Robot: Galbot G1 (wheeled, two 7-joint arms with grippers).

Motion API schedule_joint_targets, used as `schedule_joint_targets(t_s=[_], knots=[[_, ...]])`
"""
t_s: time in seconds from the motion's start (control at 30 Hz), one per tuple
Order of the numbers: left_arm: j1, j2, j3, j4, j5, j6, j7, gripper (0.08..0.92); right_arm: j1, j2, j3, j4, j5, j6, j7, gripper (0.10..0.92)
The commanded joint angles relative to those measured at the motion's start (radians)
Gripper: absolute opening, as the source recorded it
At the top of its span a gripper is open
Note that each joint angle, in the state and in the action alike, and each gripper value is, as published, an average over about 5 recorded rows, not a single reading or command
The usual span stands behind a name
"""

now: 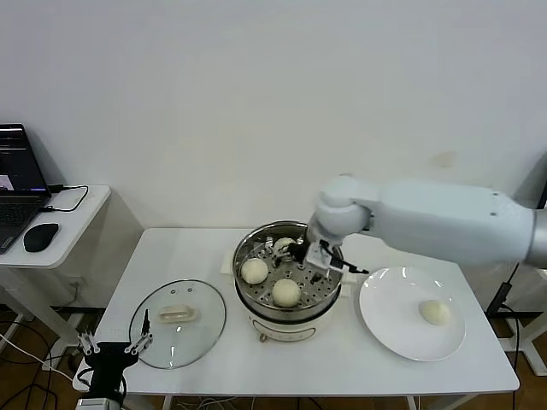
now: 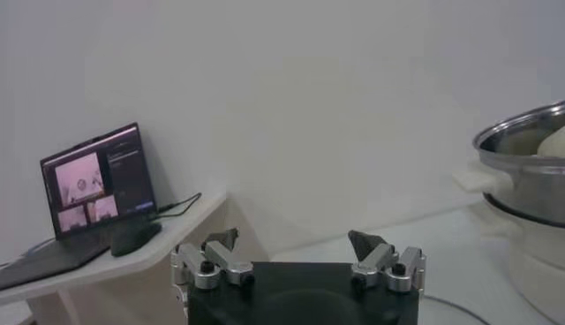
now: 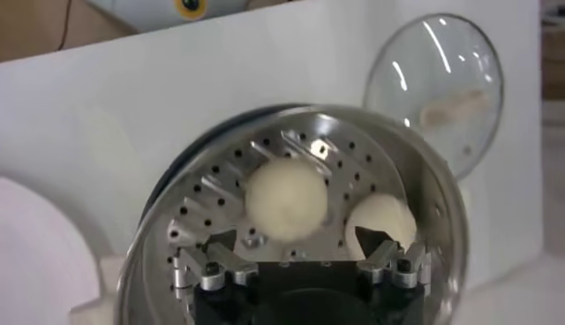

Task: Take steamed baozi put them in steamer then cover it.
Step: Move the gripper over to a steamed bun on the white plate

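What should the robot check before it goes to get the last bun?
1. Right gripper let go over the steamer: ok, its fingers are open and hold nothing.
2. Buns on the steamer tray: ok, three sit there, like this bun.
3. Last bun ready on the white plate: ok, it lies alone with bare plate around it.
4. Glass lid out of the way: ok, flat on the table, left of the steamer.
5. Left gripper clear of the work: ok, open, at the table's front left edge.
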Motion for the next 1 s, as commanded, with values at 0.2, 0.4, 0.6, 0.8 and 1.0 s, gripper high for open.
schedule_joint_targets(t_s=[0.2,0.4,0.6,0.8,1.0], knots=[[-0.01,0.022,0.005,0.01,-0.006,0.001,0.002,0.823,-0.137,-0.474,0.204,0.047,0.1,-0.413,-0.029,0.823],[-0.016,0.034,0.014,0.017,-0.007,0.001,0.004,0.823,-0.497,-0.611,0.496,0.014,-0.024,-0.377,-0.032,0.823],[-0.016,0.043,0.02,0.02,-0.004,0.002,0.006,0.823,-0.924,-0.671,0.855,-0.032,-0.117,-0.327,-0.055,0.823],[-0.011,0.045,0.023,0.02,-0.002,0.003,0.009,0.823,-1.171,-0.649,1.069,-0.098,-0.213,-0.291,-0.058,0.823],[-0.003,0.047,0.022,0.016,0.001,0.003,0.009,0.823,-1.219,-0.575,1.104,-0.177,-0.268,-0.29,-0.039,0.823]])
